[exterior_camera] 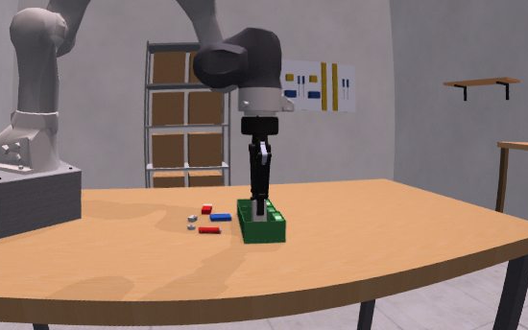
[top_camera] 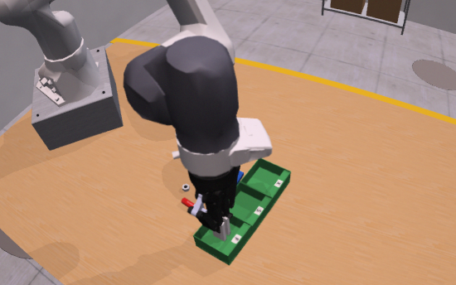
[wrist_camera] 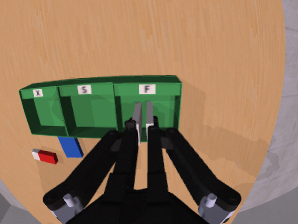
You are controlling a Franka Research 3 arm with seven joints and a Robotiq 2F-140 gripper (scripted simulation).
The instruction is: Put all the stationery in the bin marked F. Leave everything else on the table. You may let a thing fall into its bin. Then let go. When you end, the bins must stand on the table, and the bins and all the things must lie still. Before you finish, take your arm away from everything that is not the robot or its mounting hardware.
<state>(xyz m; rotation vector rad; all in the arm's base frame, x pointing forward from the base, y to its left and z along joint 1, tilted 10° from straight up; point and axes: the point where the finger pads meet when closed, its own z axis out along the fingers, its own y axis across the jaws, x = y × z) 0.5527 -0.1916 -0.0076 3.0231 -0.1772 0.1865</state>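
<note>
My gripper is shut with nothing seen between the fingertips, a narrow gap apart, pointing down inside bin F. No loose thing shows in the visible part of that bin; the fingers hide some of it. On the table beside the bins lie a red-and-white block, a flat blue block and a red cylinder with a grey tip.
Bins S and X join bin F in one green row, with nothing seen inside. Two small grey metal pieces lie left of the blocks, one nearer and one farther.
</note>
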